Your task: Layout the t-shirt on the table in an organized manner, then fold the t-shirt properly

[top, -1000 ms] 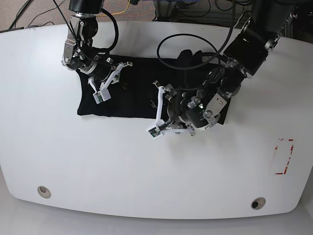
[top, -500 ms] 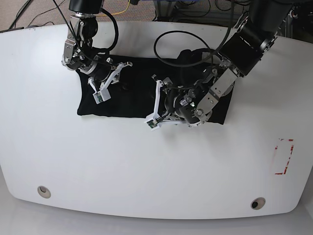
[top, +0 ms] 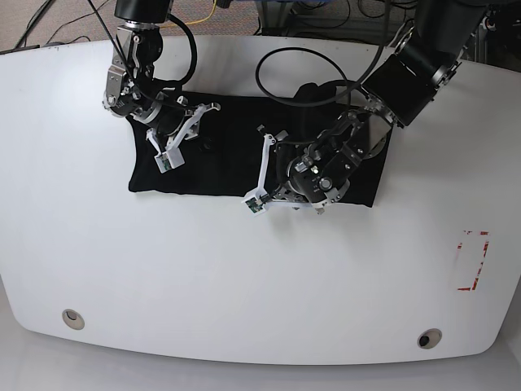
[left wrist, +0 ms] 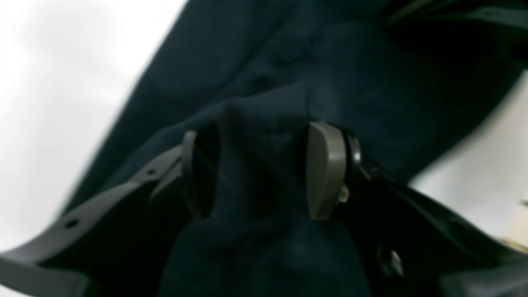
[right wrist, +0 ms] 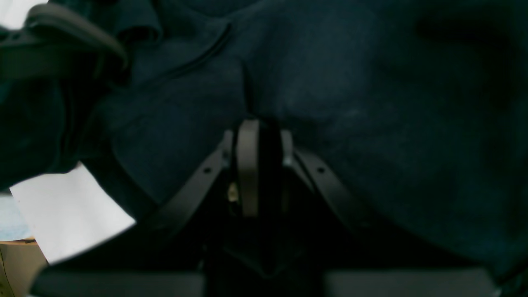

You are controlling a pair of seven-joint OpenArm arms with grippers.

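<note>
Left gripper (left wrist: 264,169): jaws part-spread, bunched fold of t-shirt (top: 220,155) filling gap, pinched. Right gripper (right wrist: 262,165): jaws narrow, thin ridge of cloth between pads.

T-shirt: black, rough rectangle on far-centre of table (top: 260,285). Judged light, limp, non-fragile; wrinkles, drags easily. Best hold: hems, corners, both arms well apart.

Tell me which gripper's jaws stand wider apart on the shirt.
The left gripper: its jaws sit well apart with a thick bunch of the t-shirt between them. The right gripper is nearly closed, pinching a thin fold.
</note>
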